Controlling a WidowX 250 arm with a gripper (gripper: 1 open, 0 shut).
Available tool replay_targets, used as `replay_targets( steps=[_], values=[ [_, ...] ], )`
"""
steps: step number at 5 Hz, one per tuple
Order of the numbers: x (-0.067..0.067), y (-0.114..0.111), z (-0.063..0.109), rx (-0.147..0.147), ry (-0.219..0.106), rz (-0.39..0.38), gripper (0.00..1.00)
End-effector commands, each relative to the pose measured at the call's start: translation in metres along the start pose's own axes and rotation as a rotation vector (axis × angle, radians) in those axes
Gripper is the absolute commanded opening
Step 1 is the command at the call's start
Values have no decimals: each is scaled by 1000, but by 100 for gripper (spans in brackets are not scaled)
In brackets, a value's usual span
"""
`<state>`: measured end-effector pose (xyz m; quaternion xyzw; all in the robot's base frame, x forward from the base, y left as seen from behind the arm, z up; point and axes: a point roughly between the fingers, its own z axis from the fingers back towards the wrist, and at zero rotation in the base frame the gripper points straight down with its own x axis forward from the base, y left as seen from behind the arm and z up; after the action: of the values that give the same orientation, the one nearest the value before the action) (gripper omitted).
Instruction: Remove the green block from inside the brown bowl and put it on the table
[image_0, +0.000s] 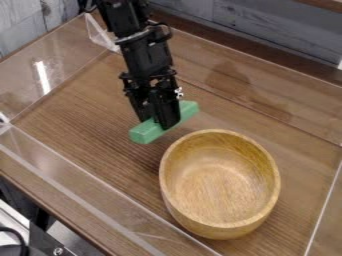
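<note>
Item: flat bright-green rectangular block (158, 121) — out of the bowl, pinched across its middle by the black gripper (159, 119), both ends showing either side of the jaws. It sits low over the brown wood-grain worktop (80, 120), just beside the bowl's upper-left rim; contact with the surface cannot be told.

Item: round light-brown wooden bowl (221, 183) — empty, thick rim, lower right.

Item: black arm — reaching from the top of view, gripper pitched steeply downward. Judged a set-down pose, clear of the bowl — release pending.
</note>
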<state>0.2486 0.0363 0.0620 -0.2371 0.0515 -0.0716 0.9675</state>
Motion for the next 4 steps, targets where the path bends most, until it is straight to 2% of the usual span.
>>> replay_targets(
  steps=[1,4],
  values=[
    [6,2,14,14,-39,-8,0],
    [4,2,17,-14,-28,0,0]
  ],
)
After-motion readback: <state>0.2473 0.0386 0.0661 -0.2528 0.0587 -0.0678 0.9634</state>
